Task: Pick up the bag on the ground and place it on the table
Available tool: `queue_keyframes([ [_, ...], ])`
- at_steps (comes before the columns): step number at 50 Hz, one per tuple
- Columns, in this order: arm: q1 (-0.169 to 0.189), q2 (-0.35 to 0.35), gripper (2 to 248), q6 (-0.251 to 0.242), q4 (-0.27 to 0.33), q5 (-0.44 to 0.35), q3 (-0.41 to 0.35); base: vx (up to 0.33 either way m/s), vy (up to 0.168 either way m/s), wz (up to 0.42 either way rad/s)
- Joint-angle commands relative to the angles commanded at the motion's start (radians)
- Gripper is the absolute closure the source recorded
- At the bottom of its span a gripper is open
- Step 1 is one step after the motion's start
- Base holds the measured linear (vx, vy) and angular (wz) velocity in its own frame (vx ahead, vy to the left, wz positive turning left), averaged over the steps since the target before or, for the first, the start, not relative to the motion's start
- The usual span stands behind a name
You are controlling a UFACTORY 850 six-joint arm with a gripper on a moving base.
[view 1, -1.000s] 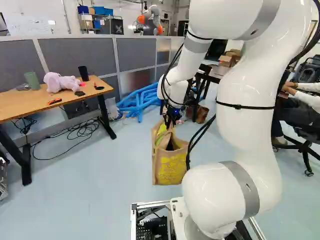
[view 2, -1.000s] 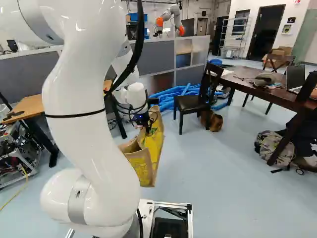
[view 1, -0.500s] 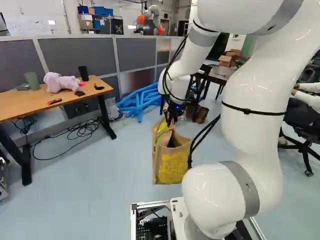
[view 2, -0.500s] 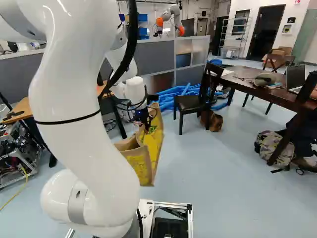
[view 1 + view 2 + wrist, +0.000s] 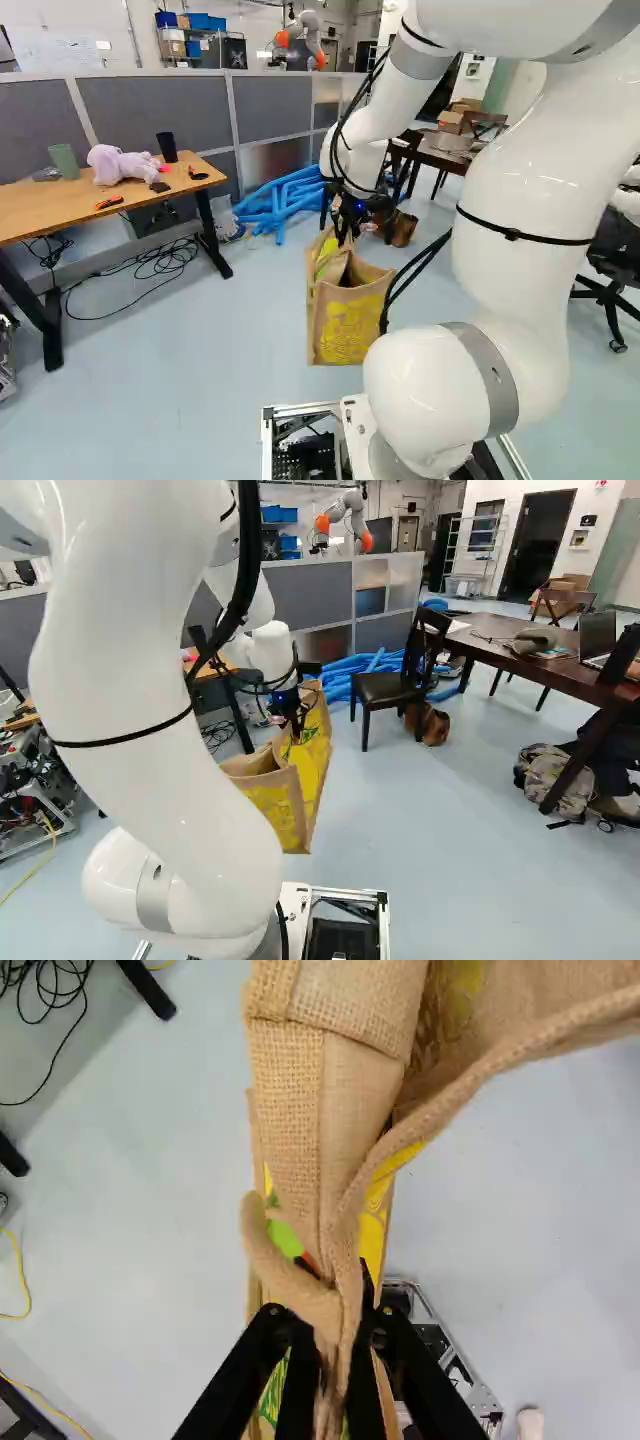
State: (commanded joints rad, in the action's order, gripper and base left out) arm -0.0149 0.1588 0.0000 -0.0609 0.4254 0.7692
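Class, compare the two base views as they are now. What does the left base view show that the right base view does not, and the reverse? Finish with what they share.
Only the left: the pale pink plush toy and the green cup, both on the wooden table.

Only the right: the camouflage backpack and the open laptop.

Both: the bag, the blue tubes, another robot and at least part of the wooden table.
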Motion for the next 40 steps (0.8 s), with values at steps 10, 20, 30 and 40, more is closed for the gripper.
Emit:
queue_keyframes([
  [10,0.009,-0.026,222,0.000,0.000,0.032,0.007,0.000,0.000,0.000],
  [20,0.018,-0.050,222,0.000,0.000,0.063,0.016,0.000,0.000,0.000],
  [30,0.028,-0.072,222,0.000,0.000,0.094,0.028,0.000,0.000,0.000],
  [40,0.036,-0.092,222,0.000,0.000,0.120,0.041,0.000,0.000,0.000],
])
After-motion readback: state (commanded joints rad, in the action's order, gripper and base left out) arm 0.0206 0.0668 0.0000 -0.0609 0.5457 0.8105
